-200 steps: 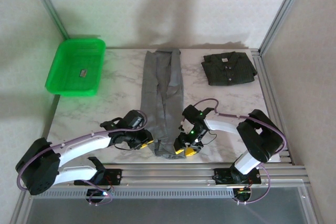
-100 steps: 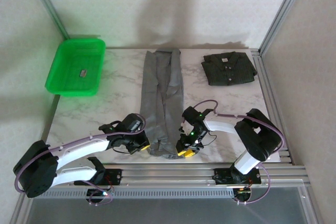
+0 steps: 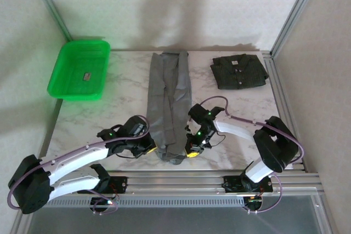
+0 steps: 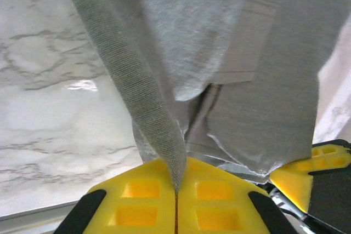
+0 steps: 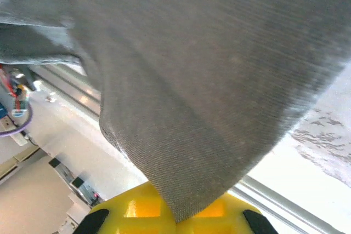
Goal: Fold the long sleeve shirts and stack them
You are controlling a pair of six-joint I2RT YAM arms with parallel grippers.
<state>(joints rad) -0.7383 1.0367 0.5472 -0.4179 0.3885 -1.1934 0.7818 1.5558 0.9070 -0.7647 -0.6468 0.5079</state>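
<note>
The grey shirt (image 3: pixel 169 98) lies in a long narrow strip down the middle of the table, its near end raised off the marble. My left gripper (image 3: pixel 154 149) is shut on that end's left corner; its yellow fingers (image 4: pixel 137 195) pinch a fold of grey cloth (image 4: pixel 159 119). My right gripper (image 3: pixel 190 152) is shut on the right corner, grey cloth (image 5: pixel 208 97) hanging over its yellow fingers (image 5: pixel 131 212). The charcoal shirt (image 3: pixel 239 71) rests folded at the back right.
A green plastic tray (image 3: pixel 79 69) sits at the back left with a small dark item inside. Aluminium rails (image 3: pixel 219 178) run along the table's near edge, and frame posts stand at the back corners.
Both grippers closed on the near end of the grey shirt and lifted it slightly; the hem has bunched and drawn away from the table's near edge.
</note>
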